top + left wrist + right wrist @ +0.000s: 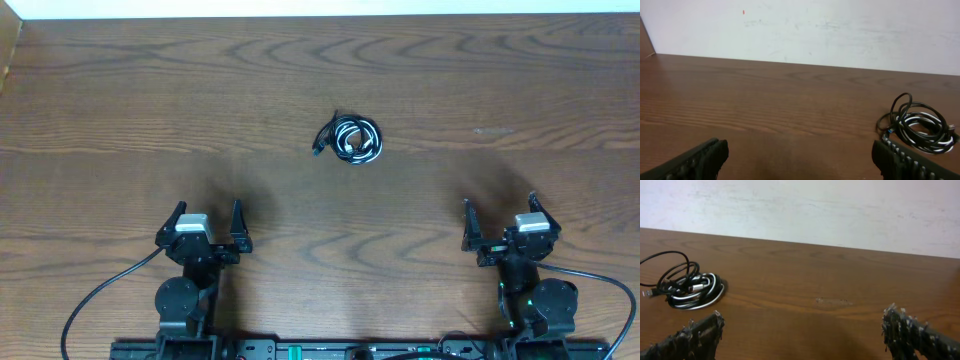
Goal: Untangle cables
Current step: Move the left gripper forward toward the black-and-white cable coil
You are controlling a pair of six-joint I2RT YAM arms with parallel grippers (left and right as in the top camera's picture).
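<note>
The cables (348,138) lie bunched in one small coil of black and white cords at the middle of the wooden table, a plug sticking out at its left. The coil also shows at the right of the left wrist view (918,123) and at the left of the right wrist view (687,286). My left gripper (208,226) is open and empty near the front left, well short of the coil. My right gripper (500,222) is open and empty near the front right, also far from it.
The wooden table (150,100) runs back to a white wall (840,30). A pale scuff (832,301) marks the wood ahead of the right gripper. Thick black arm cords (100,295) loop at the front edge by both bases.
</note>
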